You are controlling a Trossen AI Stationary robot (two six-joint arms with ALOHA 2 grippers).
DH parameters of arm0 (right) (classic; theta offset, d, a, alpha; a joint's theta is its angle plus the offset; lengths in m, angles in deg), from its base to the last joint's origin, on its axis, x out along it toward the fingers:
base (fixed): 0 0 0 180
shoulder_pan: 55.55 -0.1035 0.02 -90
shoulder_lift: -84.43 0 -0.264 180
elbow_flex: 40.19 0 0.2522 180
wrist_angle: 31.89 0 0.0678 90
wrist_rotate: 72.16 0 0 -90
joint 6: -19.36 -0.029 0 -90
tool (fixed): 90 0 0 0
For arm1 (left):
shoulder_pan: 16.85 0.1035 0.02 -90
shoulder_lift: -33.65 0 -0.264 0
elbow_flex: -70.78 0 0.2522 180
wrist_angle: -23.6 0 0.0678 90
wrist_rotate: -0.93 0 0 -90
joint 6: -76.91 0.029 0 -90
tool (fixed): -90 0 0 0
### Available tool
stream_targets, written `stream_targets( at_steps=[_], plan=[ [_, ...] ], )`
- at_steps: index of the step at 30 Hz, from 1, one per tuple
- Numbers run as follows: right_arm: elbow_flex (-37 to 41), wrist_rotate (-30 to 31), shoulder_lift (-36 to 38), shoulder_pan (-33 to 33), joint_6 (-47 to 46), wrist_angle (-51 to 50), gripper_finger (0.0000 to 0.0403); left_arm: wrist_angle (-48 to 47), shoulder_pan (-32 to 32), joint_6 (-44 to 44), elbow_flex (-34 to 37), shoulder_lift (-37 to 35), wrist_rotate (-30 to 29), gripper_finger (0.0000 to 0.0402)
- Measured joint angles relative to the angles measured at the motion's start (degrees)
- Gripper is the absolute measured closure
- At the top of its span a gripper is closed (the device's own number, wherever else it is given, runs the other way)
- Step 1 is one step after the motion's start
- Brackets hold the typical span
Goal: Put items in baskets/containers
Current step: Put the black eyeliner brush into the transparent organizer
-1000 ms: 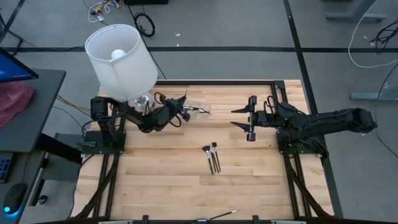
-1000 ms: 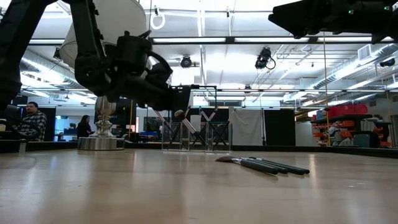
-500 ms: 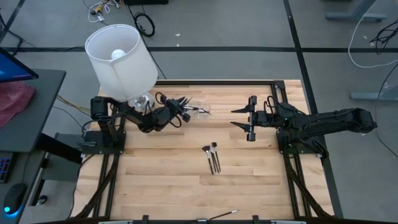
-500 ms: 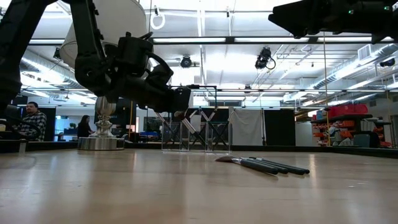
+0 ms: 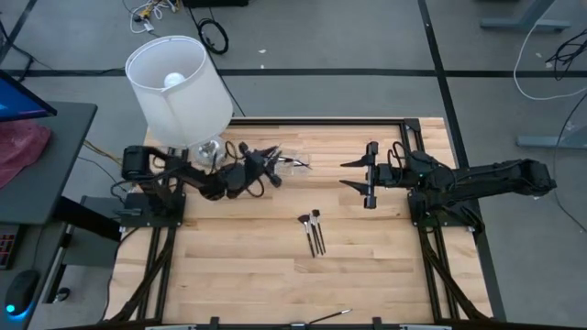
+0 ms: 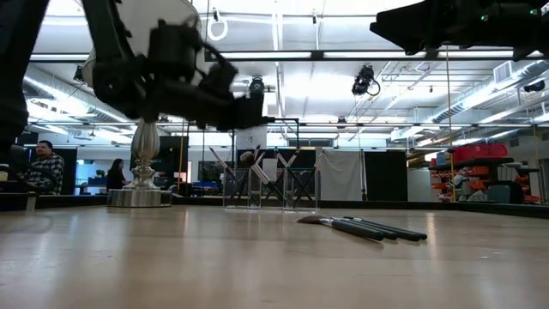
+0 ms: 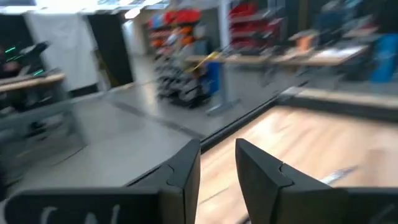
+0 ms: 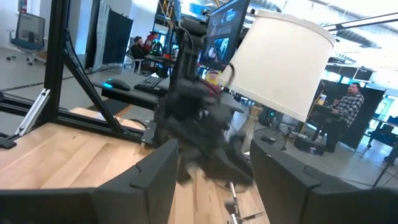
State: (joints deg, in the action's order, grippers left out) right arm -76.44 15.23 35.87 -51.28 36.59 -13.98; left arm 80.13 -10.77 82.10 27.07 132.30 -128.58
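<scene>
Left tool (image 5: 271, 169) raised beside container (image 5: 292, 163).

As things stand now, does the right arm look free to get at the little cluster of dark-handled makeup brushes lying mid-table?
Probably yes. The dark-handled makeup brushes lie in the open on bare wood, and the right gripper hangs nearby, jaws open, with nothing between them.

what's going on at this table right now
The left claw is raised beside the small clear plastic container, which already holds several thin dark-handled makeup brushes. It carries nothing, fingers a little apart. Three more brushes lie mid-table and one at the near edge. The right claw waits open, held above the table.
</scene>
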Motion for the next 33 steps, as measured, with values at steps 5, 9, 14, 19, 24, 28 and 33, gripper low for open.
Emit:
stream_targets(
  at_steps=[5, 9, 14, 19, 24, 28, 33],
  plan=[
    [0.0, -3.75, 0.0, 0.04, -0.22, -1.19, 0.0199, -0.23, -9.59, 3.49, -0.04, -5.99, -0.01, 0.0294],
    [-0.07, -17.45, -0.56, -1.24, -4.81, -7.07, 0.0199, -0.12, -14.26, 7.01, -0.4, -9.71, 0.28, 0.0294],
    [-0.02, -20.24, -5.23, -9.43, -5.85, -20.67, 0.0199, -1.45, -15.93, 5.59, -0.9, -11.03, -0.2, 0.0294],
    [-0.02, -16.66, -14.57, -17.16, 0.12, -14.93, 0.0199, -5.82, -17.27, 4.03, -0.87, -11.01, -0.02, 0.0294],
    [-0.02, -16.22, -21.72, -19.53, 5.9, -6.54, 0.0199, -5.63, -17.96, 4.45, -0.87, -11.01, -0.5, 0.0294],
    [-0.02, -16.02, -25.21, -19.48, 7.02, -1.62, 0.0199, -5.74, -17.96, 4.43, -0.87, -11.01, -0.52, 0.0294],
    [-0.02, -16.48, -26.47, -19.47, 4.13, 2.59, 0.0199, -5.76, -17.94, 2.79, -0.87, -11.01, -0.52, 0.0294]
  ],
)
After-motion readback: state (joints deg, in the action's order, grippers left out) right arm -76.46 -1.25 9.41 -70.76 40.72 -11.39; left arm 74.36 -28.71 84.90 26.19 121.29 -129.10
